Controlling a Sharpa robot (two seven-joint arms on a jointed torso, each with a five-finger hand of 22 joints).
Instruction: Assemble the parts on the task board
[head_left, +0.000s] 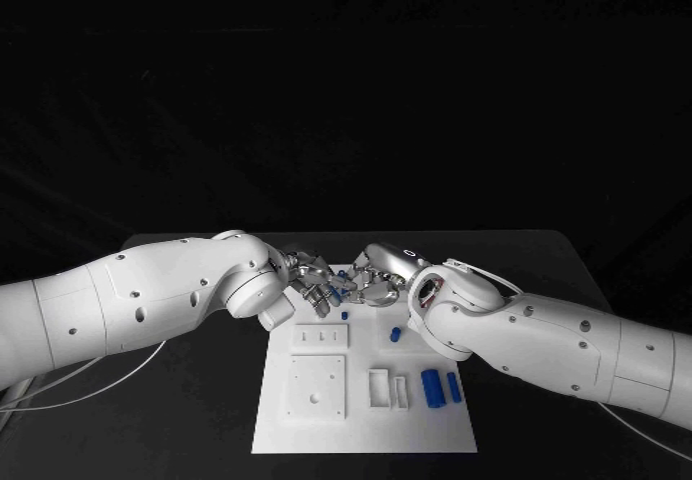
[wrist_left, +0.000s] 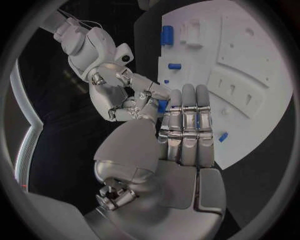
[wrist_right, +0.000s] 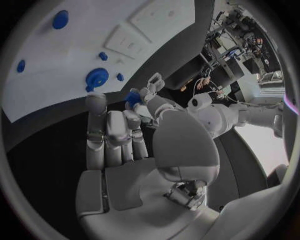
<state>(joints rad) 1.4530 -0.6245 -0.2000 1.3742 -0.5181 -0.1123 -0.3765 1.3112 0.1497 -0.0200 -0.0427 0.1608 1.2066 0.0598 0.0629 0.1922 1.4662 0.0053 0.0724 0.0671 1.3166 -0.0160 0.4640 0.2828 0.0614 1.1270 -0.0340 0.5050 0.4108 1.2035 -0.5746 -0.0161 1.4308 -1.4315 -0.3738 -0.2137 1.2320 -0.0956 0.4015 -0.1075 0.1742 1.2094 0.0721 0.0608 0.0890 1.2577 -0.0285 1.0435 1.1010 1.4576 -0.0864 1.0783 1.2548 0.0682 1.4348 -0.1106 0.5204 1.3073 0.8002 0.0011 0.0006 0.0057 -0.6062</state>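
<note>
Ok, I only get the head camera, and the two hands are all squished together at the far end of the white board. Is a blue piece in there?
Observer: Yes. The left wrist view shows a blue part between the fingertips of the left hand and the right hand.
Operator: Who's holding it?
Observer: Can't tell. In the right wrist view it sits right where both hands' fingertips meet.
Operator: Are the left fingers curled?
Observer: Yes, the left wrist view shows them bent, side by side.

Two glossy white arms with small dark screw holes and trailing pale cables end in a silver left hand (head_left: 306, 276) and right hand (head_left: 372, 281).
</note>
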